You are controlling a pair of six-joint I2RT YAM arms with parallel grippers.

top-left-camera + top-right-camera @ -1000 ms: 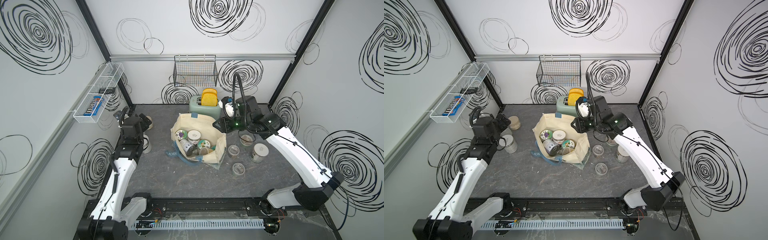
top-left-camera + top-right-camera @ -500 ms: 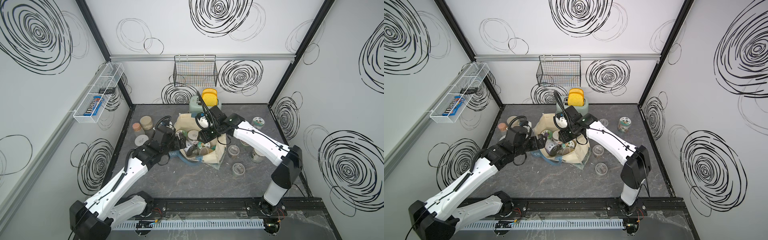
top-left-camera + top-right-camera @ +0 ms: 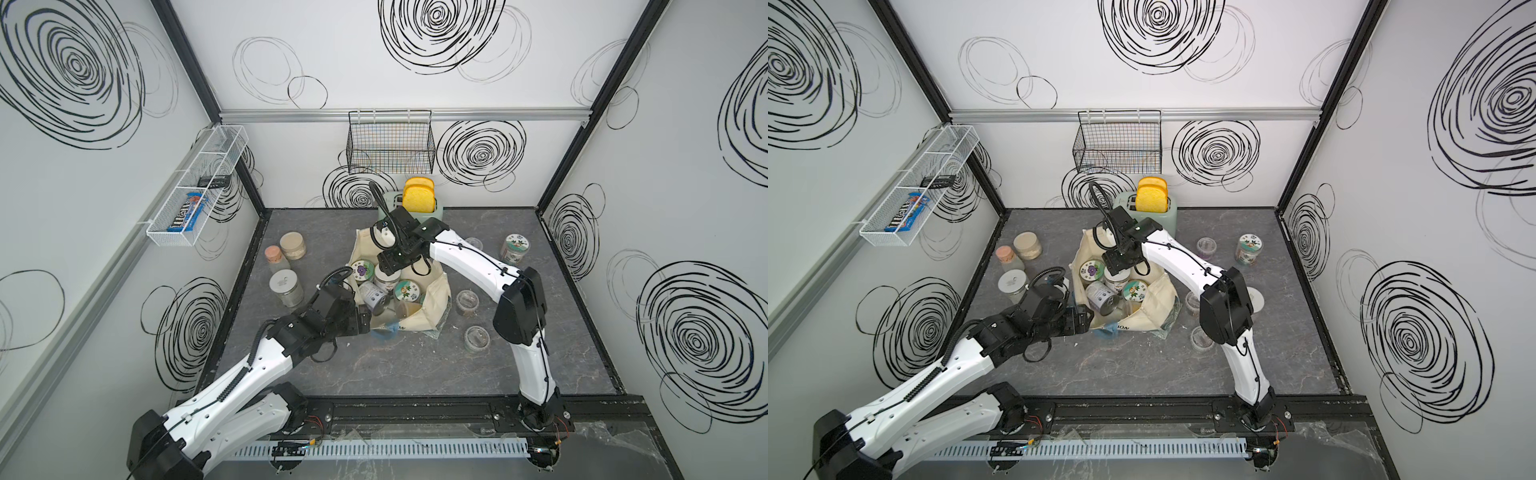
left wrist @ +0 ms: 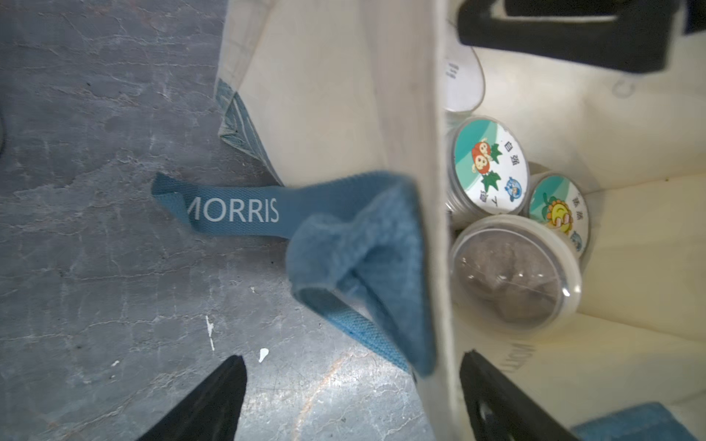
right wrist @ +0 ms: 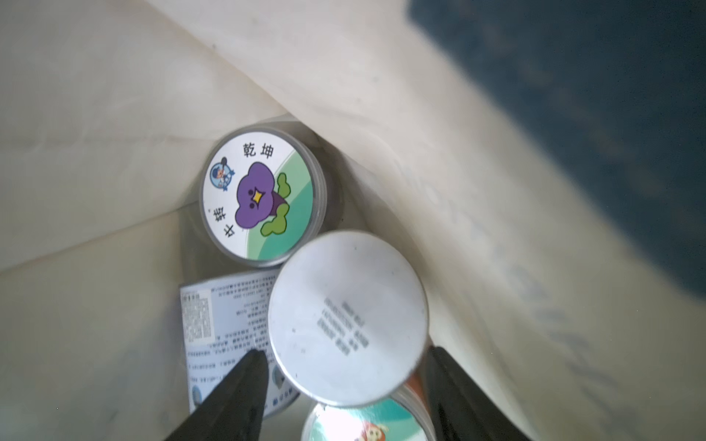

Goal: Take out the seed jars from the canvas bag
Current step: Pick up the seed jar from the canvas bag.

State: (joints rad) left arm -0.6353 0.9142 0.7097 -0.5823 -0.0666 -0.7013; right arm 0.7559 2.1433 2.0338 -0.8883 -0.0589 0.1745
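Cream cloth, floppy, in both top views: canvas bag [image 3: 434,291] mid-table, seed jars [image 3: 1133,291] inside. Left wrist view: left gripper [image 4: 351,357] wide open over the bag's edge, holding nothing. Right wrist view: right gripper [image 5: 344,351] parted around a white-lidded jar [image 5: 347,305], not squeezing yet; likely hard, light, slippery, so pinch its sides.

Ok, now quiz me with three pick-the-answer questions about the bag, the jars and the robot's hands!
1. Where is the purple-flower jar?
A) inside the canvas bag
B) lying outside the bag
C) held high above the bag

2. What colour is the bag's strap?
A) red
B) blue
C) yellow

3. How is the left gripper?
A) shut on a jar
B) shut on the strap
C) open across the bag's edge

Answers:
1 A: cream cloth walls surround its lid.
2 B: it is blue with white letters.
3 C: one finger is outside the cloth and the other is inside.
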